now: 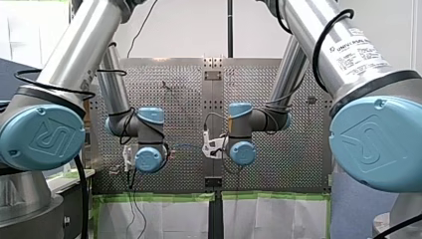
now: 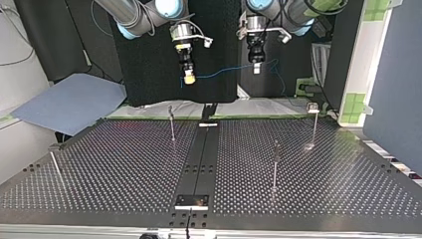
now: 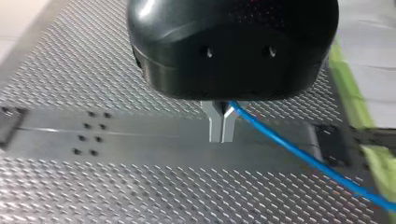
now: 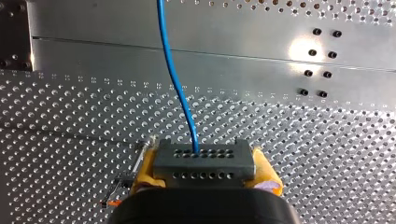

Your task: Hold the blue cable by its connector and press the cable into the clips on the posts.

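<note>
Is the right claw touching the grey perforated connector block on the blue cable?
Touching. Right wrist view shows yellow pads of the right claw clamped against both ends of the grey connector block.

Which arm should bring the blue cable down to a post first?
Probably right: my right gripper holds the connector, with a post near it. My left gripper only pinches the cable.

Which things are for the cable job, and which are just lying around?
For the job: blue cable, connector, posts, left gripper, right gripper.
Lying about: blue sheet, green tape.
</note>
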Controlling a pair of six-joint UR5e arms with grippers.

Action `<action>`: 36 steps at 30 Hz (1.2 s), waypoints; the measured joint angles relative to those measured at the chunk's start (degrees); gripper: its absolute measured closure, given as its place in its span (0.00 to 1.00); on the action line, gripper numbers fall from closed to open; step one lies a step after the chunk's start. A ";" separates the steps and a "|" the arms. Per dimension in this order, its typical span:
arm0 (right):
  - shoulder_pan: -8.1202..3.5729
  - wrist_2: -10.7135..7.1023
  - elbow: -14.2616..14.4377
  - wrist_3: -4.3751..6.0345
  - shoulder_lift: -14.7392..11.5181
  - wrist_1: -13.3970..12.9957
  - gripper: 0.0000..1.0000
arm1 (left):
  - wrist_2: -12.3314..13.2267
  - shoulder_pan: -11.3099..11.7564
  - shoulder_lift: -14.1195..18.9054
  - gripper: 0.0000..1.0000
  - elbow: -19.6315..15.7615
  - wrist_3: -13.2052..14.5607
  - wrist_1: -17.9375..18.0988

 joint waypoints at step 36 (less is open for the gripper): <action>0.70 2.62 0.44 -0.27 -2.53 7.87 1.00 | -7.29 -6.81 1.46 1.00 -0.72 -6.97 -7.80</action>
